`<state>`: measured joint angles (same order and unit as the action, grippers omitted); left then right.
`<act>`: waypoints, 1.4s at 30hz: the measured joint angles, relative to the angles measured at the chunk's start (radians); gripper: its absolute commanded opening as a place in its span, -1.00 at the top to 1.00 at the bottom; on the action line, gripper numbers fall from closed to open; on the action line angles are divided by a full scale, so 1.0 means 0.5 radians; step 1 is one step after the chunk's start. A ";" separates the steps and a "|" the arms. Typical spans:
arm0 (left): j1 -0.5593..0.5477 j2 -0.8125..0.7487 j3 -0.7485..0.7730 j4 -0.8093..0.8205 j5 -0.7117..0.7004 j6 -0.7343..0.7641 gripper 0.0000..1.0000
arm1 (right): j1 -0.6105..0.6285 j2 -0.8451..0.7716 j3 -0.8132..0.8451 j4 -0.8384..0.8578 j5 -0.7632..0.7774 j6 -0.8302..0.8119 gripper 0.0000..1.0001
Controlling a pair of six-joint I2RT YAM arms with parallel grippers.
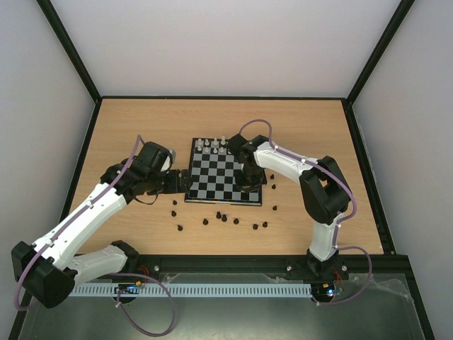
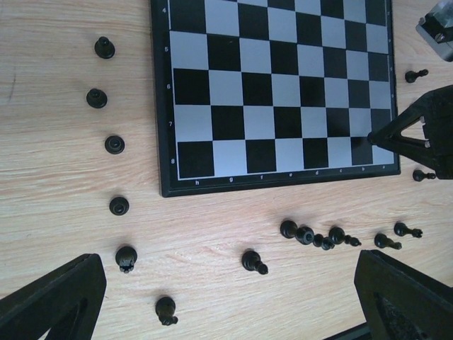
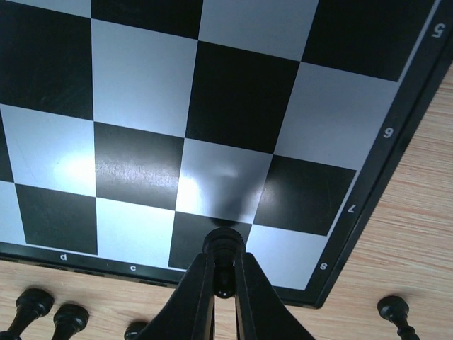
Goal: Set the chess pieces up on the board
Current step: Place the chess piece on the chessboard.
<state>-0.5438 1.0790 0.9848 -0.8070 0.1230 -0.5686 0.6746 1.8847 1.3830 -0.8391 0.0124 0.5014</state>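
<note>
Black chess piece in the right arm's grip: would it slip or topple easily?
Probably light and rigid: the black piece is smaller than a board square. May topple easily: it looks slim like its neighbour. Its smooth rounded top could slip between the shut jaws.

Left hand (image 2: 226, 283) spread wide, pointing down; right hand (image 3: 224, 268) pinched tight on a black piece (image 3: 224, 242).

The board (image 2: 162, 106) has small white markings on its dark border. Down the left edge run the numerals 4, 5, 6, 7, 8, ending at the near corner, and the right edge reads 5 to 8 likewise. Along the near edge are letters: h and g at left, d and c further right.
</note>
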 measured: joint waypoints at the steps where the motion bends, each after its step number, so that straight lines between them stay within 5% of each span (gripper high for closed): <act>1: 0.000 0.000 -0.008 0.002 0.000 -0.001 -0.98 | 0.000 0.007 0.000 0.008 -0.004 0.000 0.88; 42: 0.000 0.000 -0.020 0.001 0.002 -0.002 -0.98 | 0.002 0.175 0.137 0.025 0.047 -0.048 0.73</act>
<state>-0.5438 1.0790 0.9749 -0.8066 0.1238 -0.5697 0.6758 1.9724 1.4513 -0.8265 0.0357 0.4774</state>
